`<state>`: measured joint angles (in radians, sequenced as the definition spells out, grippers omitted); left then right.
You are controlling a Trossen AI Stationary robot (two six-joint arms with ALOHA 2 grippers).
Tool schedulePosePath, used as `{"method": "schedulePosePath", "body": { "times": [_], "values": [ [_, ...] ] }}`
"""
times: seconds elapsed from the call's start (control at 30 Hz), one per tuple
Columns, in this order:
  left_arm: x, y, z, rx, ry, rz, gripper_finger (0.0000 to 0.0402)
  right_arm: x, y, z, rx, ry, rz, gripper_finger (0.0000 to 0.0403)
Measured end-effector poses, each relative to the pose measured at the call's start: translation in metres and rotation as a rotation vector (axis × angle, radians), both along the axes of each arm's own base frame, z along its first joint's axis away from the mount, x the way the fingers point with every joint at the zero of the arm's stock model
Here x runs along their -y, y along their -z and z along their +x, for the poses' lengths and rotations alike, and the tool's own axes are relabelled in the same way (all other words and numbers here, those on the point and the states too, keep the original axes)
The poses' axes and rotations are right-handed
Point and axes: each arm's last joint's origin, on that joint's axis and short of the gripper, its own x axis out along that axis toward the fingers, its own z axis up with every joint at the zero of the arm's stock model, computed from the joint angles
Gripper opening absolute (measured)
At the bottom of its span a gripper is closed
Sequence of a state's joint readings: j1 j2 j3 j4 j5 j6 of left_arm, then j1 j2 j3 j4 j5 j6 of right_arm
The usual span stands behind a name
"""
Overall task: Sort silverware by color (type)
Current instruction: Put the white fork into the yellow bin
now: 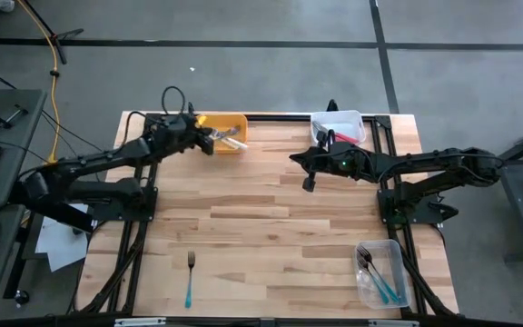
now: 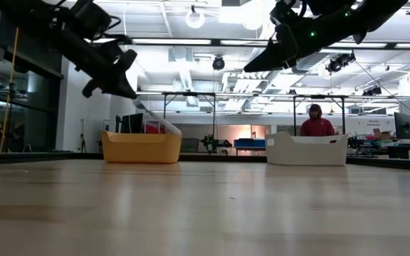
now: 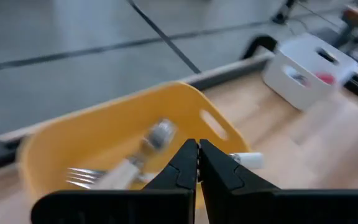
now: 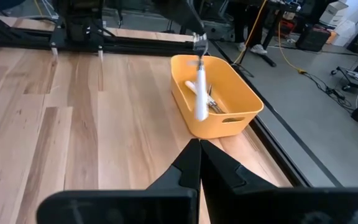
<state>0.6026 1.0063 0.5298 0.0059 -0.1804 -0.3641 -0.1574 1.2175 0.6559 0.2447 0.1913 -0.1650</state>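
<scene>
While no writing is readable | left gripper (image 1: 211, 142) closed, holding white-handled fork, beside yellow bin (image 1: 228, 143) | right gripper (image 1: 303, 169) closed, empty

The white-handled fork (image 3: 143, 152) above the yellow bin (image 3: 107, 134) is smeared by blur, but the left gripper holds it. The contents of the white bin (image 1: 339, 127) include a red-handled utensil. The worktop (image 1: 271, 227) is cut off at its near edge.

You have a light wood table (image 1: 271, 204) with black rails along its edges. Directly on it sit a yellow bin (image 1: 228, 133) at the far edge, a white bin (image 1: 339, 126) farther right, a clear tray (image 1: 384, 272) near the front right, and one teal-handled fork (image 1: 190, 279) front left.
</scene>
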Motion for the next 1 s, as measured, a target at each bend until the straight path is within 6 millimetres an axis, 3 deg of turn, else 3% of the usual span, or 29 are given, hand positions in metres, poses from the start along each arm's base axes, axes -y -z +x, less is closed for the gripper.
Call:
{"method": "schedulePosePath", "body": {
  "times": [0.3,0.7,1.0],
  "values": [
    [-0.025,0.016,-0.016,0.052,-0.126,0.018,0.0002,0.000,0.000,0.000,0.000,-0.003,0.001,0.0000],
    [-0.039,0.052,-0.004,-0.095,-0.069,-0.056,0.0003,0.000,0.000,0.000,0.000,-0.003,0.001,0.0000],
    [-0.042,0.056,-0.001,-0.132,-0.038,-0.018,0.0046,0.000,0.000,0.000,0.000,-0.003,0.001,0.0000]
  ]
}}
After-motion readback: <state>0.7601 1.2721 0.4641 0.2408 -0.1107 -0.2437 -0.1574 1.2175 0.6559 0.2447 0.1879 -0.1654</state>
